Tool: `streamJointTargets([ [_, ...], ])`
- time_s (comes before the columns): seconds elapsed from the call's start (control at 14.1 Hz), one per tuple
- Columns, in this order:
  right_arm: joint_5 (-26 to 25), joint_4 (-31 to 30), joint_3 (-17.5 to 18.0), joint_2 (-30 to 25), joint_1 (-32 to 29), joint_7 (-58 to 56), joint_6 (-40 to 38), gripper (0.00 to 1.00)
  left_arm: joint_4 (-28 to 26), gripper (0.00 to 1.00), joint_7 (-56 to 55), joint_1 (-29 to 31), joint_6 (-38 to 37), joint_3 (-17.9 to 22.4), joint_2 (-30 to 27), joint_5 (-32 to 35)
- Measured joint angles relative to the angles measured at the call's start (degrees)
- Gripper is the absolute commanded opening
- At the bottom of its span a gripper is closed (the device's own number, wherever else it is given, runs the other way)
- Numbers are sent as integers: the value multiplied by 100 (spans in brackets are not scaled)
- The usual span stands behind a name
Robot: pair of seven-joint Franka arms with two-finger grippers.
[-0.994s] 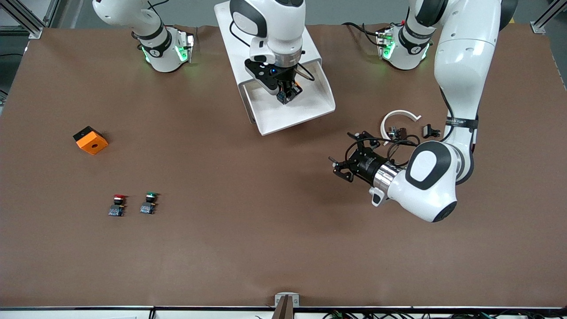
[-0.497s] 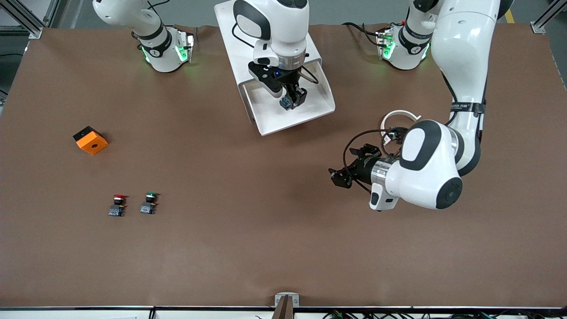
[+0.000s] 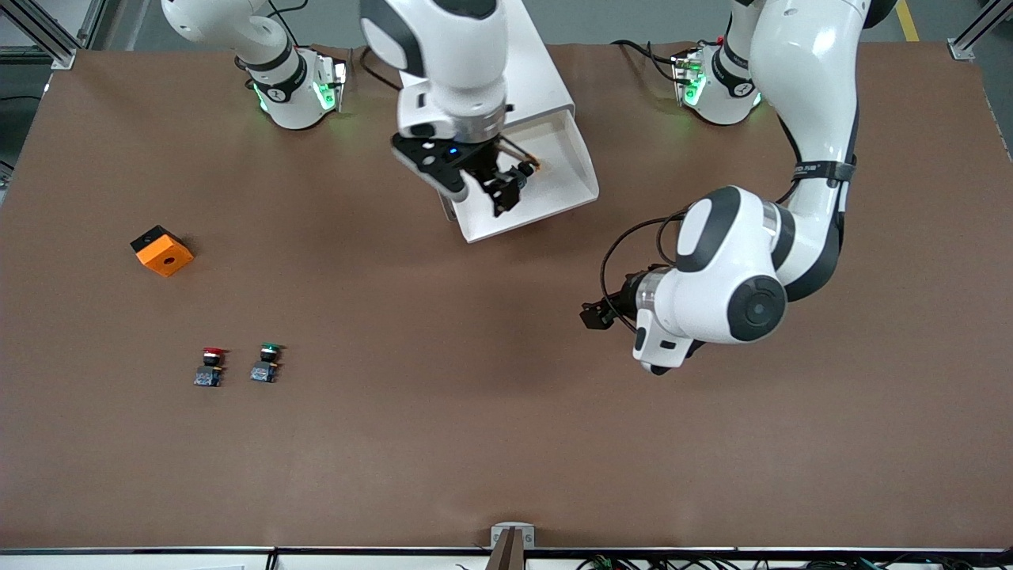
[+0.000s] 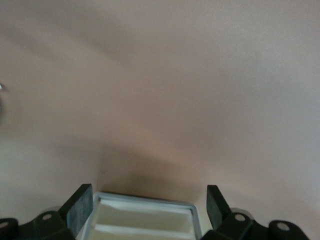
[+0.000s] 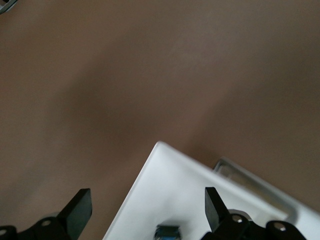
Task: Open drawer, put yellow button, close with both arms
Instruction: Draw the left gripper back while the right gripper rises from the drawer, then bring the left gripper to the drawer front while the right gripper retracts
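Observation:
The drawer (image 3: 558, 188) stands pulled out of the white cabinet (image 3: 542, 75), its white tray facing up. My right gripper (image 3: 507, 188) hangs open over the tray, holding nothing. The yellow button lies in the tray: its orange cap (image 3: 536, 165) peeks out beside the gripper. In the right wrist view its blue base (image 5: 167, 232) rests on the white floor (image 5: 165, 195) between the open fingers of the right gripper (image 5: 146, 200). My left gripper (image 3: 595, 314) is open over bare table, nearer the front camera than the drawer. In the left wrist view a cream, grey-framed panel (image 4: 145, 220) shows past the left gripper (image 4: 148, 196).
An orange block (image 3: 162, 250) lies toward the right arm's end. A red-capped button (image 3: 210, 366) and a green-capped button (image 3: 265, 362) stand side by side nearer the front camera. A metal bracket (image 3: 512, 538) sits at the table's front edge.
The right gripper opened, let the yellow button go into the drawer and drew up and toward the right arm's end. The left arm's elbow swung round while its gripper stayed about where it was.

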Motion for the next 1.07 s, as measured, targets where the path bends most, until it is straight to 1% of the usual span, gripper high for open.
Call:
streamJointTargets([
  [0.21, 26, 157, -26, -221, -744, -1734, -753, 100, 0, 100, 0, -268, 305, -4, 0, 419],
  [0.5, 146, 172, -62, -575, -2095, -4299, -1378, 100, 3, 100, -12, -691, 646, -11, -105, 995],
  [0.85, 195, 172, -88, -722, -3956, -7662, -1851, 100, -250, 100, -28, -1050, 647, -10, -364, 1069],
  [0.99, 203, 169, -89, -723, -4557, -8547, -1906, 100, -427, 100, -28, -1206, 653, -10, -421, 1080],
  [1.07, 209, 169, -88, -723, -4777, -8794, -1935, 100, -518, 100, -28, -1287, 703, -10, -451, 1135],
])
